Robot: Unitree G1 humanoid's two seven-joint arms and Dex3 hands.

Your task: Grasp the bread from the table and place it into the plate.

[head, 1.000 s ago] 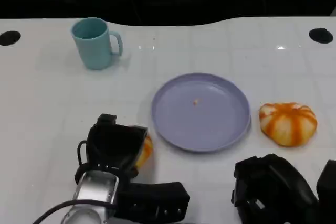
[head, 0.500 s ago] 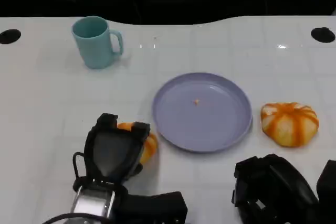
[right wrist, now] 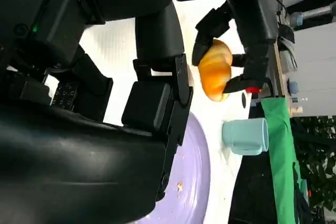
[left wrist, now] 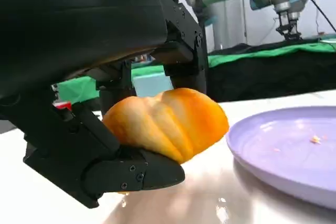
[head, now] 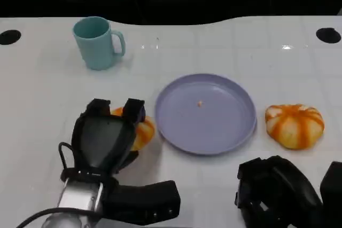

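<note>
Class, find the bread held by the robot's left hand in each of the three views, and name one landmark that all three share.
Head view: the held bread sits lower left of centre, under the left hand, beside the purple plate.
Left wrist view: at the centre, clasped between black fingers.
Right wrist view: upper right, near the teal mug.
Shared landmark: the purple plate.
</note>
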